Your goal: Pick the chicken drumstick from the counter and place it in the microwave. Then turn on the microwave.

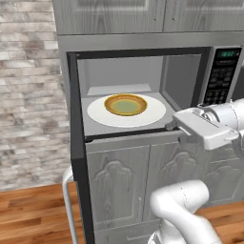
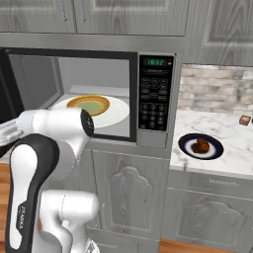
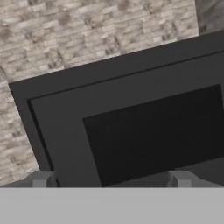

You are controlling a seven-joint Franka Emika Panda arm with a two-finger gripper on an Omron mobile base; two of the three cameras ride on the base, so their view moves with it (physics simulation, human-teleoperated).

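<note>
plainly, the drumstick lies well off to the robot's right of where the hand now is. the chicken drumstick [image 2: 200, 146] sits as a small reddish-brown lump on a dark round plate [image 2: 189, 147], on the marbled counter [image 2: 232, 148] just to the right of the microwave [image 2: 155, 94]. the gripper [image 1: 172, 125] is at the front lip of the open microwave cavity, pointing left toward the swung-out door [image 3: 153, 131] — the hand view looks square onto that black door with brick wall [image 3: 65, 39] behind it. so the coming move, as i judge it, turns on swinging the hand right, past the keypad [image 2: 154, 106], and down over the plate. the drumstick's long axis is too small to read; it looks roughly as broad as long from here.

the two fingertips [image 3: 41, 178] stand far apart at the bottom of the hand view with nothing between them — jaws wide, empty.

inside the microwave the white turntable [image 1: 147, 116] carries a yellow-brown rimmed bowl [image 1: 126, 105], and the bowl appears empty. the drumstick will have to go in beside or into that bowl. the display shows green digits; the door is fully open.
</note>
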